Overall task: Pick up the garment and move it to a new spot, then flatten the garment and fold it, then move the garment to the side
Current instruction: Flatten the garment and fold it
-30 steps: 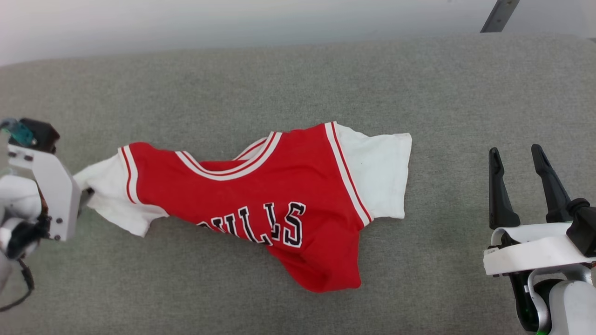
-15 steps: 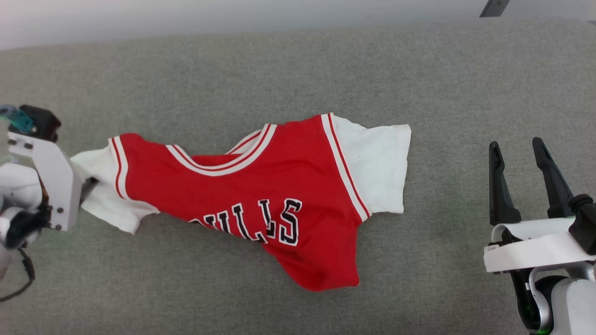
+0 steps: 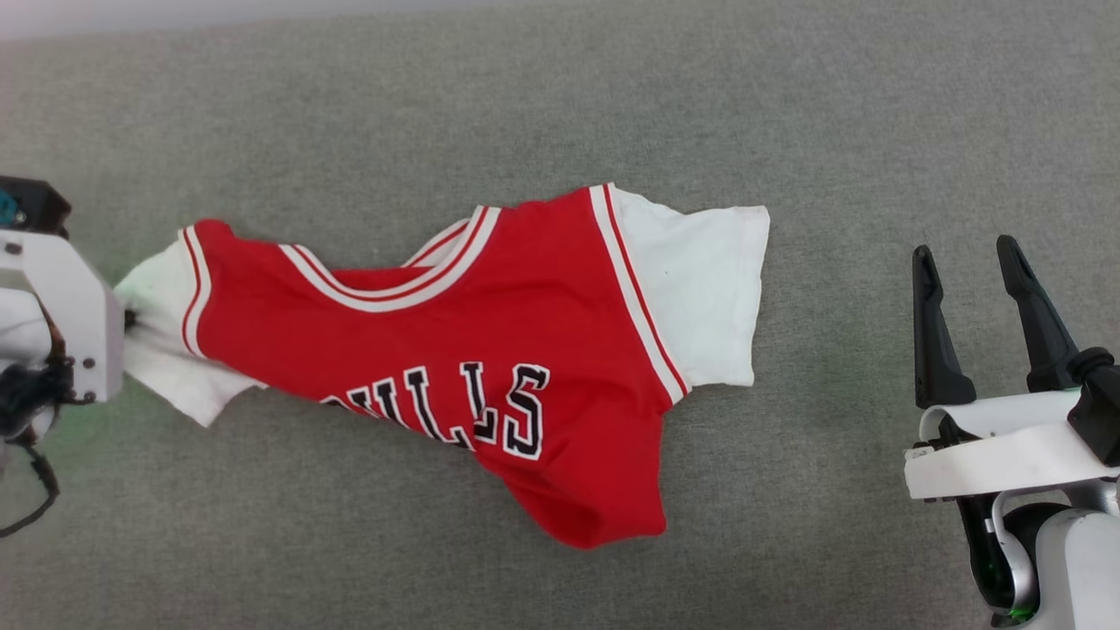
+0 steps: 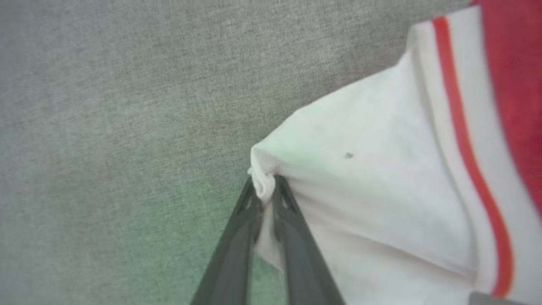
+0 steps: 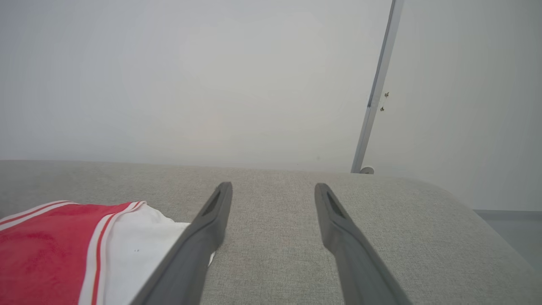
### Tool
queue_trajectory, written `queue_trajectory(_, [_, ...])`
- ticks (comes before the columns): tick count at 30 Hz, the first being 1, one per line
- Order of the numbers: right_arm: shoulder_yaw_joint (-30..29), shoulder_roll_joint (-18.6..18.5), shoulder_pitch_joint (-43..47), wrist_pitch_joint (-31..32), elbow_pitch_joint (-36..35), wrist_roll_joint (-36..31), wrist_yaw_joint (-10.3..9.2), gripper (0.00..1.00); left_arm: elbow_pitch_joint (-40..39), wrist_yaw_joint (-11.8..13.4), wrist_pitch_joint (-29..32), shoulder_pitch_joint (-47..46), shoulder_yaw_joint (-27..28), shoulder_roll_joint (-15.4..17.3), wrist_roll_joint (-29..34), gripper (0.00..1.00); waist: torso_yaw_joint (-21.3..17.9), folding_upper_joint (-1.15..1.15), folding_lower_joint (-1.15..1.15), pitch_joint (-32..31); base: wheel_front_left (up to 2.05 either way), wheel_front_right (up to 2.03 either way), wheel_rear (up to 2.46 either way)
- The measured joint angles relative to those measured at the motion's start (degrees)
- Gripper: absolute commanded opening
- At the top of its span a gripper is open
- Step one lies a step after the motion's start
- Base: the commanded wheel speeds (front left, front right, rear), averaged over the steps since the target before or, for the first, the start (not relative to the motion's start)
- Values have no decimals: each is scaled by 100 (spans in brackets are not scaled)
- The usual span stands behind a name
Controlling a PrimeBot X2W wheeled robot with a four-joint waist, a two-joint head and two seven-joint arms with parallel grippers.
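The left tool (image 4: 266, 184) pinches the garment's (image 3: 455, 350) sleeve — right tool (image 3: 963, 245) spread.

Left gripper (image 4: 263, 188): wrist at the head view's left edge, mid-height, fingers nearly together and pinching the garment (image 3: 437, 350) by its white sleeve edge. Right gripper (image 3: 962, 254): lower right, fingers spread wide, tips pointing up-frame.

Figure: colours of the garment (image 3: 455, 350) on a mottled grey surface (image 3: 560, 96).
Body red; sleeves white; neck and armhole trim striped red and white; chest lettering black, outlined white. The right gripper (image 3: 962, 249) has black fingers on a white mount.
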Motion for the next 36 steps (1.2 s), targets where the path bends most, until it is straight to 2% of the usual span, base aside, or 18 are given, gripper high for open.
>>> queue_trajectory(6, [0,-1,-2,112,-82,15,0,100,108,1,104,-80,-82,-86,-241,0,-10,0,0,76,0,0,0])
queue_trajectory(11, [183,-21,-146,658,-99,261,0,100,58,1,69,-154,-233,-81,-294,0,47,0,0,86,0,0,0])
queue_trajectory(17, [526,-305,-698,1957,152,639,0,100,33,2,45,-281,-383,-114,-387,0,130,0,0,133,0,0,0])
queue_trajectory(23, [733,-628,-1623,3184,890,931,-1,100,-1,2,36,-500,-545,-236,-424,0,275,0,0,255,0,0,0])
queue_trajectory(32, [951,-742,-2531,4880,2103,1316,-1,100,53,0,-116,-780,-791,-436,-515,0,558,0,0,426,0,0,0])
queue_trajectory(36, [983,-751,-2819,5493,2407,1448,-1,100,103,-3,-193,-868,-898,-488,-597,0,641,0,0,465,0,0,0])
